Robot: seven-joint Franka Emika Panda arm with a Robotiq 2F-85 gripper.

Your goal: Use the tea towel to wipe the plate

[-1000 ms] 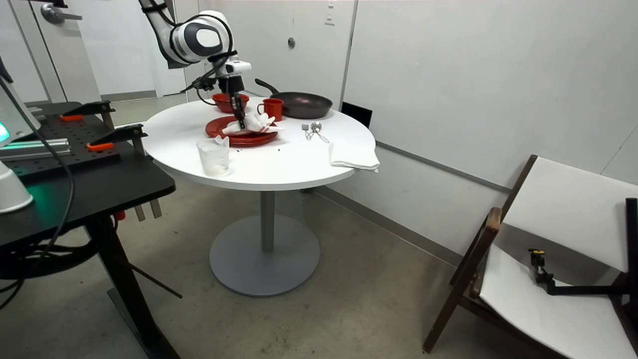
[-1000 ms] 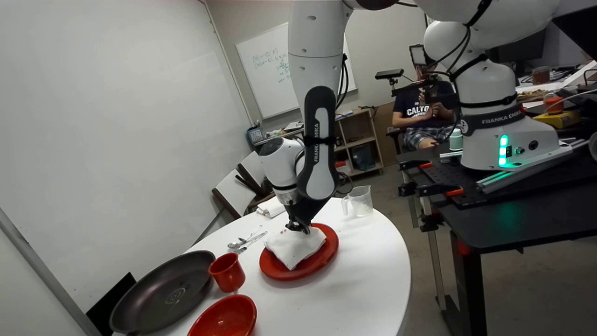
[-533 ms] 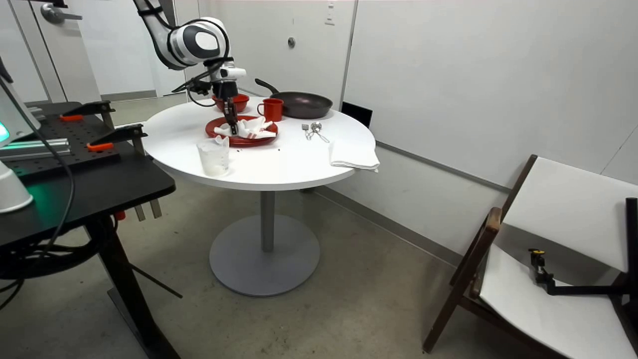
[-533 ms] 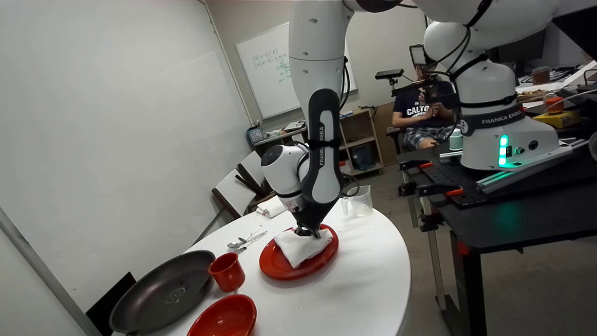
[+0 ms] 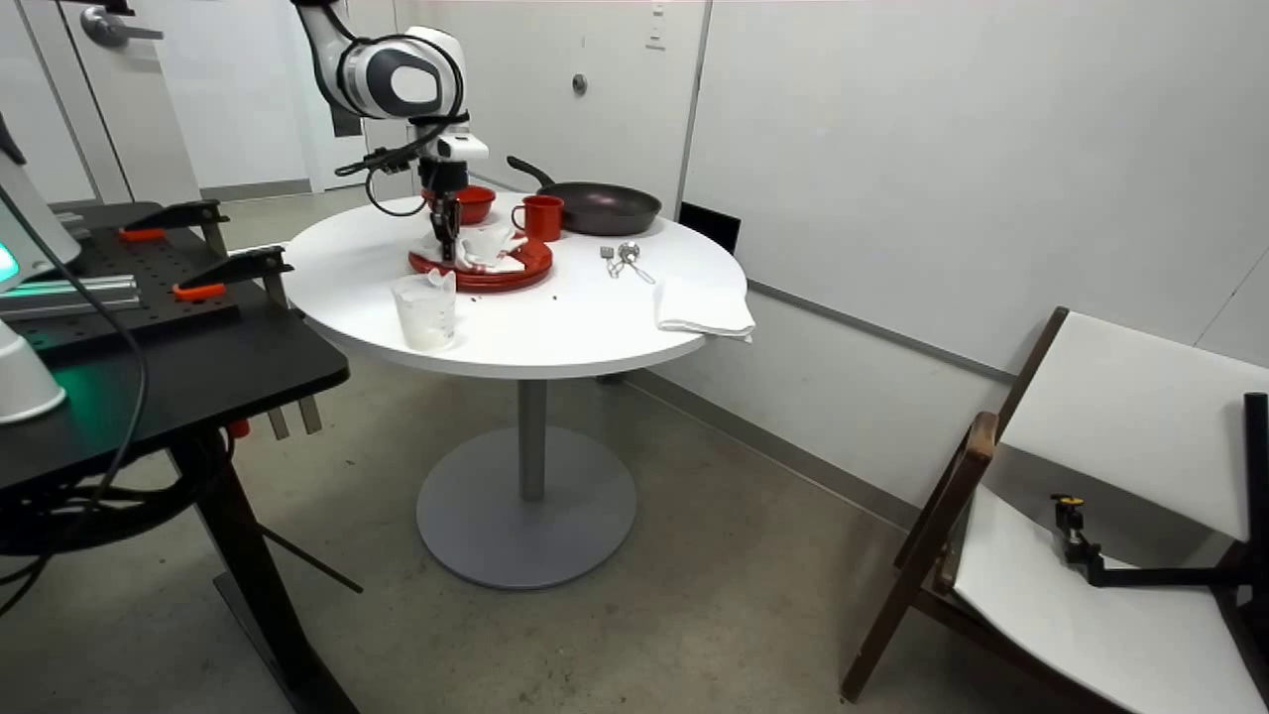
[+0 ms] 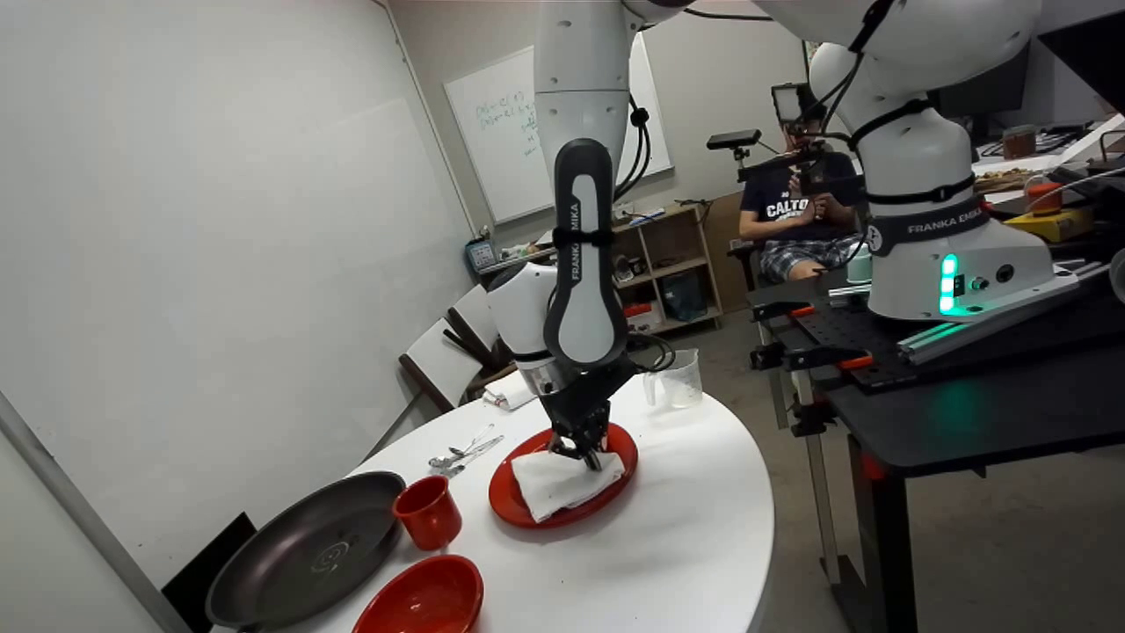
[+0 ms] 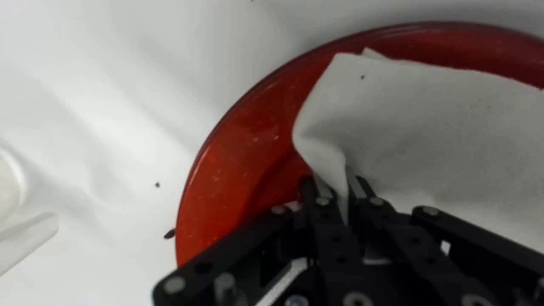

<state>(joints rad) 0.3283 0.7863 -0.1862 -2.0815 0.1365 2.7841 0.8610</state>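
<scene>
The white tea towel (image 5: 493, 245) lies bunched on a red plate (image 5: 536, 260), which rests on the round white table. In an exterior view, the towel (image 6: 555, 485) covers the middle of the plate (image 6: 508, 499). My gripper (image 5: 446, 255) points down over the plate's edge nearest the clear jug. In the wrist view, my gripper (image 7: 333, 191) is shut on a fold of the towel (image 7: 425, 123); the rest spreads over the plate (image 7: 238, 170) to the right. The plate's left part shows bare with small specks on it. The fingertips' lower ends are partly hidden by the towel.
A clear measuring jug (image 5: 425, 311) stands close beside the plate. A red mug (image 5: 542, 217), red bowl (image 5: 476, 203) and dark frying pan (image 5: 602, 208) stand behind. Metal utensils (image 5: 627, 259) and a folded white cloth (image 5: 705, 310) lie on the table (image 5: 555, 337). Dark crumbs lie near the plate.
My gripper has moved across the plate toward its edge on the jug and robot-base side, dragging the held towel with it. The plate and the other objects have stayed in place.
</scene>
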